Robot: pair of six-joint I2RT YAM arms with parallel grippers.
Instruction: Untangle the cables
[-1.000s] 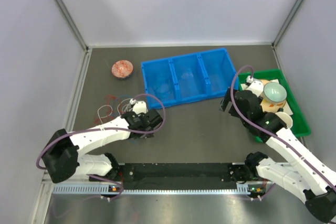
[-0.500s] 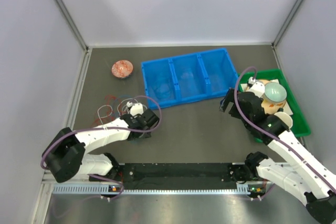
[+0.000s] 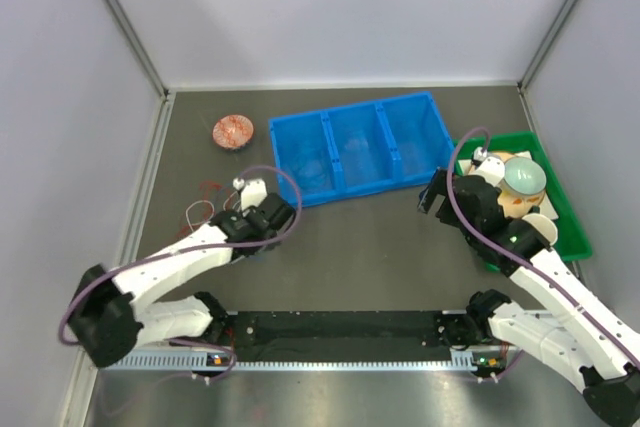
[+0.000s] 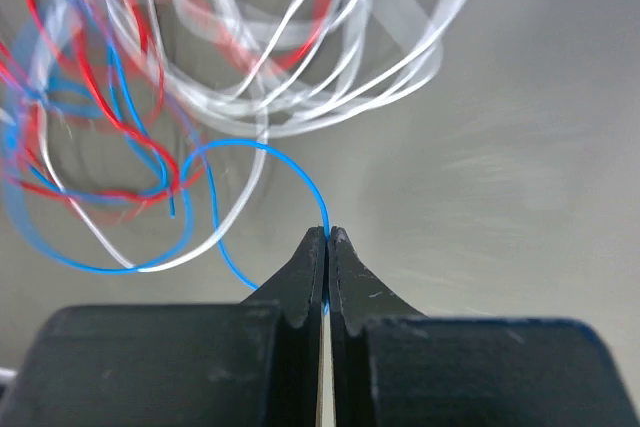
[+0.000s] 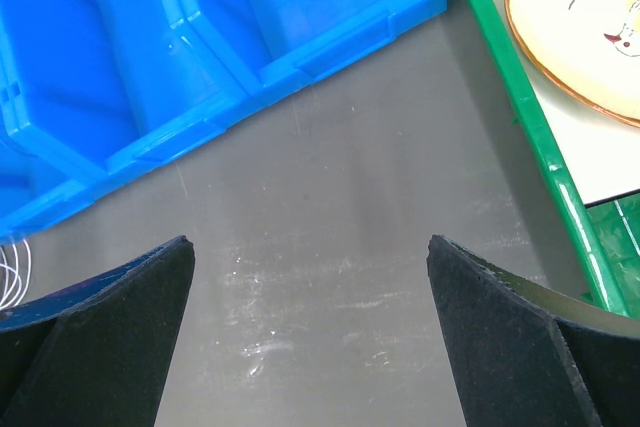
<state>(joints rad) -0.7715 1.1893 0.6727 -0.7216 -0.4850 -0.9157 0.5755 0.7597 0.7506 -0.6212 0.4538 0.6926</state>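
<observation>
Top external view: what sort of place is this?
Probably a robot lab test cell: white panel walls on aluminium posts enclose a dark table; left arm and right arm are bolted at its near edge; props are a blue three-compartment bin and loose cables.

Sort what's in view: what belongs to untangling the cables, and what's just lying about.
For the job: the cables, red, white and blue in a loose tangle; the blue cable, pinched in the shut left gripper.
Lying about: blue three-compartment bin; green tray holding a pale green bowl and a patterned plate; small reddish dish.
</observation>
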